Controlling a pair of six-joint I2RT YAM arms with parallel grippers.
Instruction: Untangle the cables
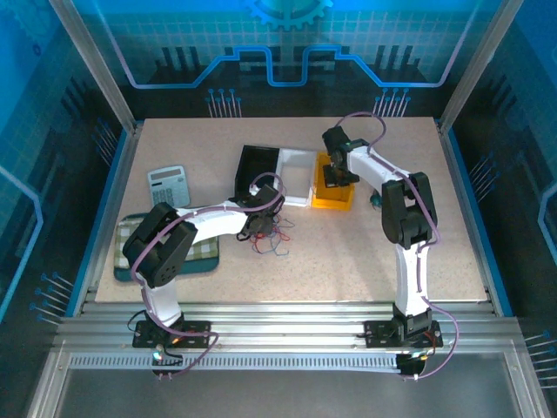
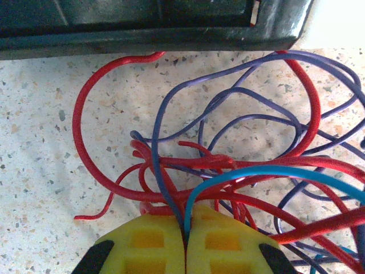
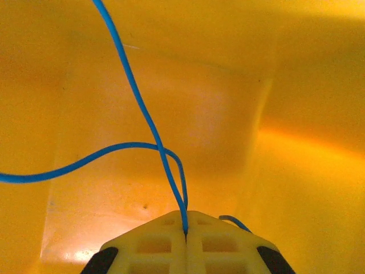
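Observation:
The cables (image 1: 273,239) lie as a tangled heap of red, purple and blue wires on the table's middle, just in front of a black box. My left gripper (image 1: 258,228) is down on the heap's left side. In the left wrist view, the left gripper (image 2: 185,229) is shut on a light blue wire (image 2: 274,170) and a dark blue wire (image 2: 161,188), with red loops (image 2: 80,131) spread around them. My right gripper (image 1: 336,179) hangs inside a yellow bin (image 1: 334,202). The right gripper (image 3: 185,227) is shut on a single blue cable (image 3: 137,97), which loops above the bin's floor (image 3: 302,171).
A black box (image 1: 258,165) and a white tray (image 1: 297,177) stand side by side behind the heap; the box's edge (image 2: 142,25) is close ahead of the left fingers. A calculator (image 1: 168,185) and a green checked cloth (image 1: 205,253) lie at the left.

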